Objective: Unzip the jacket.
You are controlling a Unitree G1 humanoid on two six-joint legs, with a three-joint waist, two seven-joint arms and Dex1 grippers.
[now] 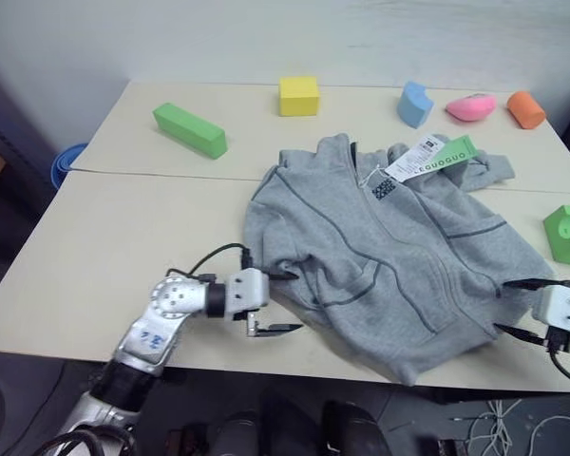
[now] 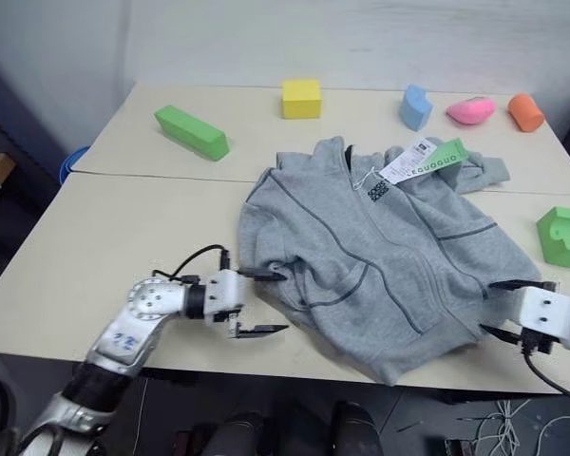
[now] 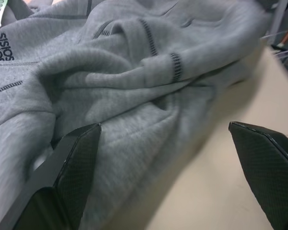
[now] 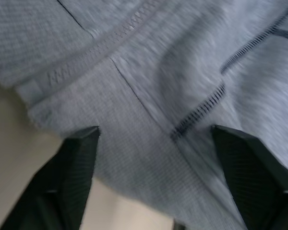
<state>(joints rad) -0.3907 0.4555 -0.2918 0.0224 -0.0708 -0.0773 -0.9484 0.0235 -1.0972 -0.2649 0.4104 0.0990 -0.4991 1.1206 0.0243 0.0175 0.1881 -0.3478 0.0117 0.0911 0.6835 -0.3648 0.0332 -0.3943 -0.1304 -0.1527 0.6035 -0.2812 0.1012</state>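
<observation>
Jacket point(image 1: 389, 261) lies flat on the table point(image 1: 114, 237), zip closed, collar and hang tags point(image 1: 427, 157) toward 12 o'clock, hem toward 6. My left fingers point(image 1: 283, 301) spread wide at the jacket's 9 o'clock edge: one tip on the bunched fabric, the other over bare table, gripping nothing. My right fingers point(image 1: 519, 307) also apart at the 4 o'clock hem corner, fabric between the tips, not pinched. Foam blocks point(image 1: 298, 96) along the 12 o'clock edge.
</observation>
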